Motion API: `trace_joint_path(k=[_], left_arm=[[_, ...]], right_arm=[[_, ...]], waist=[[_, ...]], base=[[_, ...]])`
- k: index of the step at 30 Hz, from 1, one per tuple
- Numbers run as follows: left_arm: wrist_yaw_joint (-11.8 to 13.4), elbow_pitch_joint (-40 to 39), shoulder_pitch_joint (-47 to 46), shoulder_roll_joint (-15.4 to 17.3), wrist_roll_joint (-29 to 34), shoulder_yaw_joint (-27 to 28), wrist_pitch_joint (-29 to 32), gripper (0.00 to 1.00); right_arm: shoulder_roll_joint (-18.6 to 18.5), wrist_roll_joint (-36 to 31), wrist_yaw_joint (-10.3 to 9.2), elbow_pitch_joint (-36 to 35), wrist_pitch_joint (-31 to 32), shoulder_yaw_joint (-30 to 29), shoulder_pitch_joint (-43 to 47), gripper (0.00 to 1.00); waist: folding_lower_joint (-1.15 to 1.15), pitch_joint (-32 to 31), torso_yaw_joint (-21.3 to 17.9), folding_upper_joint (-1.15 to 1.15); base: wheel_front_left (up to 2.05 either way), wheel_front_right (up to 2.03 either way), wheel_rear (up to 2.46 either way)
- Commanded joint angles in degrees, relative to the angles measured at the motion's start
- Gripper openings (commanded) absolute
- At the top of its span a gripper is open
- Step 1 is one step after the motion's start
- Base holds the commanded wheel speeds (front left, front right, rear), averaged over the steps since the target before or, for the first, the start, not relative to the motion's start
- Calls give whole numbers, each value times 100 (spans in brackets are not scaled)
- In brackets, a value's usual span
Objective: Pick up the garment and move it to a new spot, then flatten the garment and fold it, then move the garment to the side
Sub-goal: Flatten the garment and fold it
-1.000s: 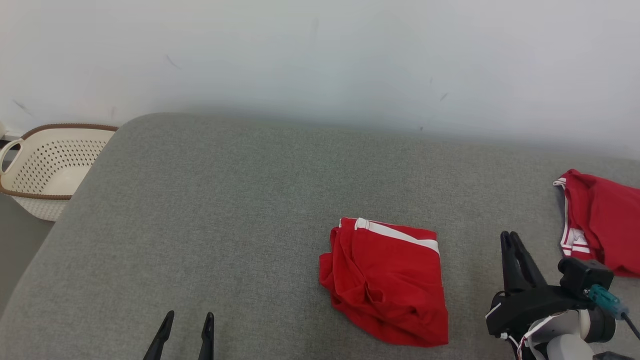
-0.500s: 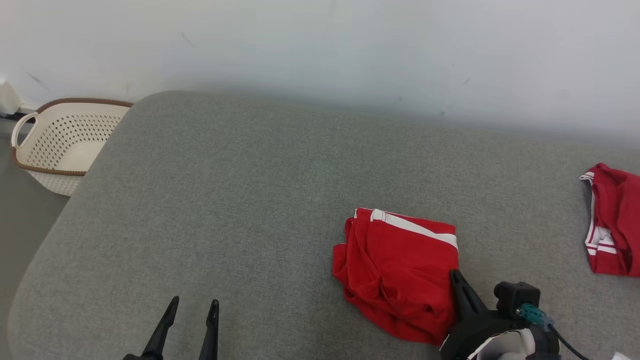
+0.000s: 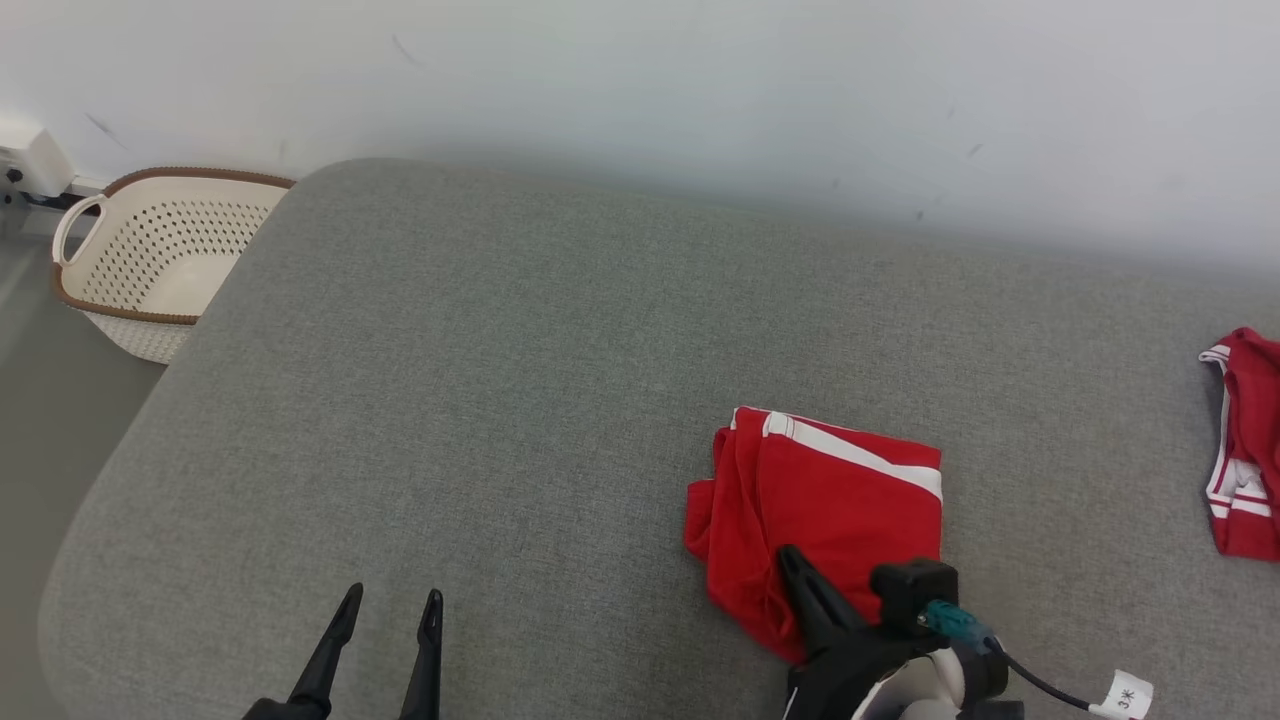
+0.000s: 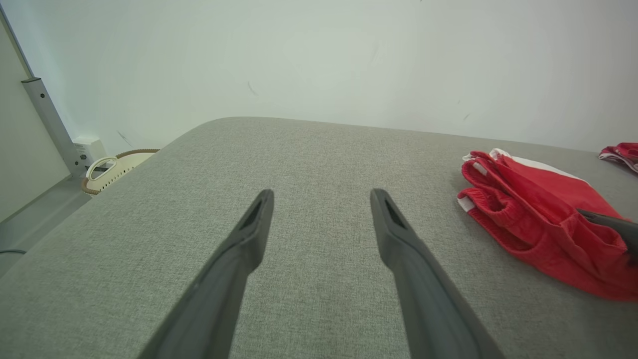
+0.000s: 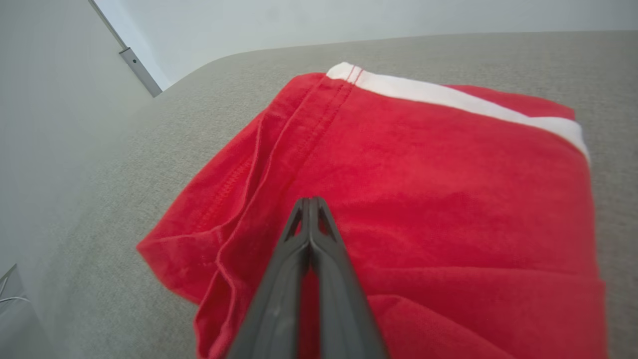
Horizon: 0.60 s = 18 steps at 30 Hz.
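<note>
Surface: grey upholstered pad against a plain white wall; perforated basket sits off its far-left corner.
Garment: red garment, already a folded packet, lies right of centre and close to the near edge.
Long axis: none to speak of, the packet is near-square. Its white stripe runs along the side facing the far edge, and the loose layered hems face the left edge.
Right gripper: right gripper has its fingers pressed together and lies over the near part of the packet, pointing toward the far-left corner. The right wrist view shows the tips on red cloth. No fabric is visible between them, and I can't tell whether a layer is pinched underneath.
Left gripper: left gripper has its fingers spread and nothing between them. It sits by the near edge, well apart from the packet, which lies to its right.
Nearer arm: right, clearly.
Step (my read): folding looks done, so the move to the side is what's left.
Key relation: open surface lies toward the left edge. A second red garment sits at the right edge.
Risk: closed tips can only push, and a push from the near side may shear the layers.
</note>
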Motion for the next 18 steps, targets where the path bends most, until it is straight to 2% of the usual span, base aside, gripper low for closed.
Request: trace_joint_path(k=[1, 12, 18], left_arm=[[13, 31, -75, 7, 1, -8, -37, 100], [-2, 66, -74, 11, -17, -50, -37, 100], [25, 64, -48, 52, -31, -35, -37, 100]], right_arm=[[13, 152, 1, -89, -26, 229, 102, 0], [14, 947, 1, -257, -28, 1458, 15, 0], [14, 1239, 1, -393, -29, 1660, -86, 0]], waist=[[0, -10, 20, 0], [0, -11, 114, 0], [0, -69, 133, 0]], base=[[0, 0, 0], [0, 0, 0], [0, 0, 0]])
